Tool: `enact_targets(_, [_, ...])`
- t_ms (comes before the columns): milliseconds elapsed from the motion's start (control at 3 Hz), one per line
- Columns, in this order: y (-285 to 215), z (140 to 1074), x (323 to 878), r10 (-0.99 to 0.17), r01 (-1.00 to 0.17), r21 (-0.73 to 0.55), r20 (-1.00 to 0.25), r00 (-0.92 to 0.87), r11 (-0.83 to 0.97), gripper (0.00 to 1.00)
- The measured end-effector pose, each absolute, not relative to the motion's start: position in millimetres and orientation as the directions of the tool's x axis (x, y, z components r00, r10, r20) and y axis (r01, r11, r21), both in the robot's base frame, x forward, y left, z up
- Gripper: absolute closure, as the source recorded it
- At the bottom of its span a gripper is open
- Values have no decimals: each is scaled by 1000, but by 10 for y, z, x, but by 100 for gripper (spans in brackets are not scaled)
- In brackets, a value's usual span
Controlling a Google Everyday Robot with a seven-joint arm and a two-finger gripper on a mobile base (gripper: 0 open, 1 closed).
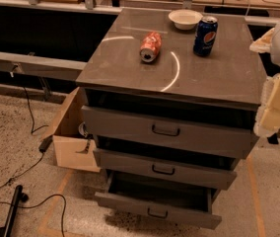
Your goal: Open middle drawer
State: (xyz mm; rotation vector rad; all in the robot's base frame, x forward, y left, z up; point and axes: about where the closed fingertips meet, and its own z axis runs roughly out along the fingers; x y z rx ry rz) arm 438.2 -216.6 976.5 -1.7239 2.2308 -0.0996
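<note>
Middle drawer [164, 168] sat at lower centre of the frame, second of the cabinet's 3, with a low grey front and a small dark loop handle [163, 170] at its middle. It looked partly open.

The claw [277, 105] hung at the right edge of the frame, a pale cream shape about level with the top drawer [167, 130] and well apart from every handle. It was open.

Nearest it, up and to the left, the grey table [219, 78] forming the cabinet's top carried an upright blue can [205, 35], a white bowl [185, 19] behind it, and an orange can [151, 47] lying on its side. At the bottom of the frame, the lowest drawer [155, 212] stood pulled out, its dark inside showing.

To do the step well, the claw would have had to travel left and down, meet the loop squarely from the front, and close around it, not beside it. The top drawer's handle sat directly above and looked much the same, so counting 2 down mattered. A straight, level pull along the slides seemed best. A gentle 1 would have kept the orange can from rolling, with the arm held above the projecting lowest drawer.
</note>
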Motion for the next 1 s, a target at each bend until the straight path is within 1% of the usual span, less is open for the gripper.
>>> enact_targets(333, [-2165,9766,4382,-953,-931,-247,-207,-221,270,0])
enact_targets(667, [-2177,9726,4371,-941,-919,-260,-241,-235,297,0])
enact_targets(1000, [-2229,9321,4350,-912,-918,-230,-334,-237,323,0])
